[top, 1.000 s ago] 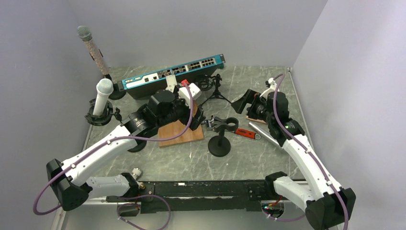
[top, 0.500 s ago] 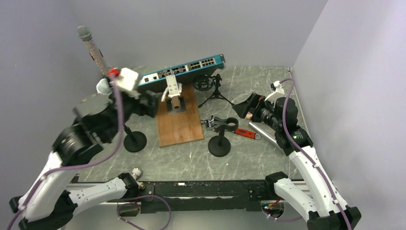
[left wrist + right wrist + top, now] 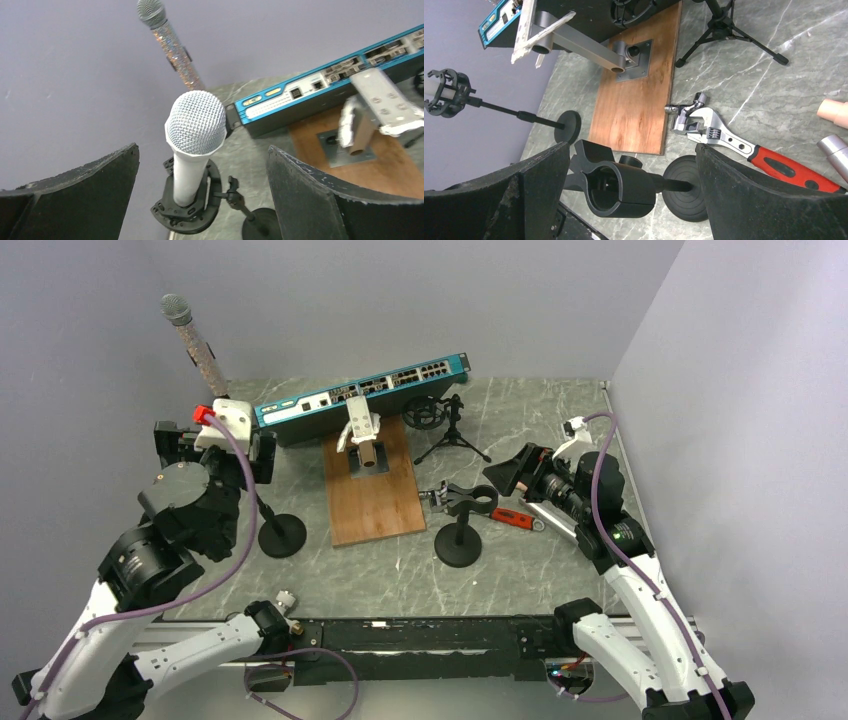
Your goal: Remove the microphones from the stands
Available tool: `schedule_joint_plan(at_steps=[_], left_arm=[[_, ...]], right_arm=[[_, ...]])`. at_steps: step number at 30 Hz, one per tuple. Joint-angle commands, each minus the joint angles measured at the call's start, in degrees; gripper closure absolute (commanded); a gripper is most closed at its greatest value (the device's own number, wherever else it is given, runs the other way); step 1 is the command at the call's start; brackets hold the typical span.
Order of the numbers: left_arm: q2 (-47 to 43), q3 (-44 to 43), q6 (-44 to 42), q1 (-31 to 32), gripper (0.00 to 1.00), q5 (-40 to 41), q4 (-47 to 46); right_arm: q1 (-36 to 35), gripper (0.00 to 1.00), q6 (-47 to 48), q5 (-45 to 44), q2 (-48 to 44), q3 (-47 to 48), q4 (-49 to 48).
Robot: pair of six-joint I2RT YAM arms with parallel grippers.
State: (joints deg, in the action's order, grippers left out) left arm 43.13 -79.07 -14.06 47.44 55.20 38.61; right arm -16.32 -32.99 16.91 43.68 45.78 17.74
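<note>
**Left gripper open in front of the white microphone, which sits in its stand**

The white microphone [image 3: 192, 150] stands upright in the black ring mount of the stand [image 3: 185, 215], at the far left side of the table [image 3: 400, 580], near the wall. Its mesh head points up and its body goes down through the ring. In the top view the left arm hides most of it.

The left gripper [image 3: 202, 150] is spread wide and holds nothing. In the left wrist view the microphone shows between the two fingers [image 3: 75, 190] and touches neither of them; whether it is really between the tips or further ahead, I cannot tell.

Behind the white microphone, a glitter microphone [image 3: 172, 42] leans near the wall. To the right of it lies a blue network switch [image 3: 325, 82], and in front of the switch a wooden board [image 3: 375, 500] that carries a metal bracket.

The right gripper [image 3: 631, 150] is also wide open and empty. It hangs over the right part of the table, above a black clip stand [image 3: 621, 190] with no microphone in it. An adjustable wrench [image 3: 744, 147] with a red handle lies just beside the base of this stand.
</note>
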Motion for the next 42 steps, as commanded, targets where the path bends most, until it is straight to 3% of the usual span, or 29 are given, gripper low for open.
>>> schedule_joint_plan(at_steps=[1,9,15,18,25,32,37,40,42], left_arm=[[-0.11,3.99,-7.92,-2.33,0.01,7.09,-10.53],[2.76,6.93,-4.37,-15.95,0.01,-2.76,-12.45],[6.72,8.88,-7.61,-17.40,0.01,2.15,-18.94],[8.29,8.71,-7.41,-17.72,0.07,4.39,-18.92],[8.33,8.60,-6.49,-18.52,0.34,4.71,-17.55],[8.78,4.82,-7.09,-18.55,0.71,3.04,-16.07],[9.53,0.98,-9.39,-18.53,0.85,3.02,-18.66],[9.88,-1.72,-9.43,-18.59,0.99,2.59,-19.26],[10.36,-5.32,-7.23,-18.54,1.00,1.13,-17.17]], right_arm=[[-0.01,0.03,0.34,0.68,-0.94,0.21,-2.63],[0.00,0.02,0.65,-0.38,-1.73,0.19,-1.75],[0.03,0.02,0.56,-0.79,-2.02,0.40,-1.44],[-0.01,0.02,0.64,-0.96,-2.08,0.62,-1.22],[0.02,0.02,0.57,-1.14,-2.11,0.70,-1.57],[0.00,0.01,0.39,-1.05,-1.26,0.37,-2.28],[-0.03,0.01,0.39,-0.92,-0.71,0.11,-2.75],[-0.03,0.01,0.43,-0.93,-0.42,0.07,-2.96],[-0.02,0.01,0.46,-1.00,-0.18,-0.03,-2.97]])
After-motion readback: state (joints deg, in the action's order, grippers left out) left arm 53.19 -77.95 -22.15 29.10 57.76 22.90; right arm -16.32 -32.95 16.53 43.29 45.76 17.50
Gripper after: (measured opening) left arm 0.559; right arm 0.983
